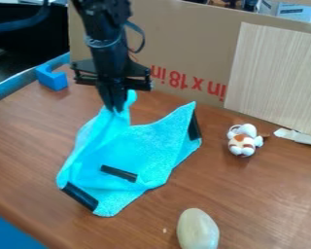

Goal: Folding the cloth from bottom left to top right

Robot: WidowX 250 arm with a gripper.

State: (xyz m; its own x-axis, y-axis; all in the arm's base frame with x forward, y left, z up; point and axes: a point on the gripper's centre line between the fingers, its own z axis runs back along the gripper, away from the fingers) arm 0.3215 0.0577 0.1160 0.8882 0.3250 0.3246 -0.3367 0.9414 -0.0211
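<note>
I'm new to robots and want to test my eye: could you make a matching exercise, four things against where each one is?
1. turquoise cloth with black strips
2. bright blue, angular block
3. small white-and-brown toy
4. pale, smooth oval object

A. at the view's bottom edge
B. partly raised, held by the black gripper
C. in the view's upper left
D. right of centre in the view

Pairs: 1-B, 2-C, 3-D, 4-A
</note>
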